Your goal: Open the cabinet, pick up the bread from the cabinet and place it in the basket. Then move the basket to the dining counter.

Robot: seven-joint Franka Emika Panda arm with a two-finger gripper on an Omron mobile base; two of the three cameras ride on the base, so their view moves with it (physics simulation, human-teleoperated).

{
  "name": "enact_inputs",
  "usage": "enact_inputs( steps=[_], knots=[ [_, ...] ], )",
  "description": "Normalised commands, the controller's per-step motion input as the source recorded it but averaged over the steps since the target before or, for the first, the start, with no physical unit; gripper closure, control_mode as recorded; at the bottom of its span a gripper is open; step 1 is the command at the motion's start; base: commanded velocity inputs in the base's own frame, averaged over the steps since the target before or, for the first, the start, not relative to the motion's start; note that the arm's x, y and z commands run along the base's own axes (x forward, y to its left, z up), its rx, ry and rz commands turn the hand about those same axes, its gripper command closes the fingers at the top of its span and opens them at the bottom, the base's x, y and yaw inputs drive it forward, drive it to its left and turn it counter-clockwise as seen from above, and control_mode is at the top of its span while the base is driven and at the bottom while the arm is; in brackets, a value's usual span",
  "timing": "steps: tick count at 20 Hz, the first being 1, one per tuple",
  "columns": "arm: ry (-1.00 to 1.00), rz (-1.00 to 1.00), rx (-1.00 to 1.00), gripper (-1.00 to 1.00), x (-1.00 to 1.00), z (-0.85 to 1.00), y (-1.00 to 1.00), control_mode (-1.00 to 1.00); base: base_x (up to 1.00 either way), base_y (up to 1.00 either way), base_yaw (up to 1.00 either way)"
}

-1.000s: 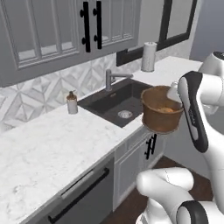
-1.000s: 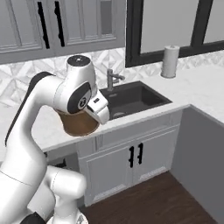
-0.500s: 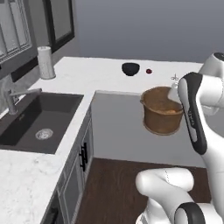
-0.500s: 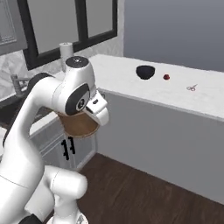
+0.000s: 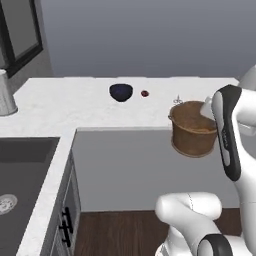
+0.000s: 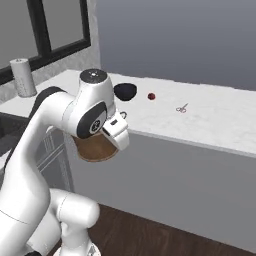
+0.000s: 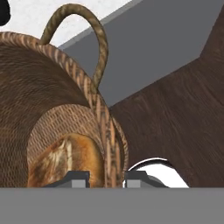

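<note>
A: Where is the basket (image 5: 193, 129) located, and how is it held?

B: It is carried in the air in front of the straight front edge of the dining counter (image 5: 85, 110), above the dark wood floor (image 5: 120, 230) and not resting on any surface. In the hand view, the basket's rim wall (image 7: 107, 131) is seen pinched between the two finger tips of the gripper (image 7: 105, 178); the jaws are narrowed onto that rim, one tip inside and one outside. The bread (image 7: 65, 159) is seen lying on the basket's bottom.

A: What room is shown on the counter?

B: A dark blue bowl (image 5: 121, 92), a small red item (image 5: 145, 93) and a small pair of scissors (image 6: 182, 108) are seen toward the back. The near strip along the edge is left bare. A grey wall is seen behind the counter. The sink (image 5: 20, 175) is seen at the left, around the corner, with a paper towel roll (image 5: 5, 92) beyond it.

A: What has changed over the last second?

B: The whole scene has been shifted by the base's turning: the tiled wall and upper cabinets are gone from the pictures, and the dining counter is now faced. The basket is kept in the same grip beside the arm.
</note>
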Motion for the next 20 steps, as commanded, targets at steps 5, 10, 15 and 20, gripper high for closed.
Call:
enact_inputs(
  steps=[5,10,15,20],
  knots=[
    [0.0,0.0,0.0,1.0,0.0,0.0,0.0,1.0,1.0,-0.59,-0.01],
    [0.0,0.0,0.0,1.0,0.0,0.0,0.0,1.0,0.85,-0.07,-0.15],
    [0.0,0.0,0.0,1.0,0.0,0.0,0.0,1.0,0.35,0.0,-0.18],
    [0.0,0.0,0.0,1.0,0.0,0.0,0.0,1.0,0.57,-0.01,-0.12]
  ],
)
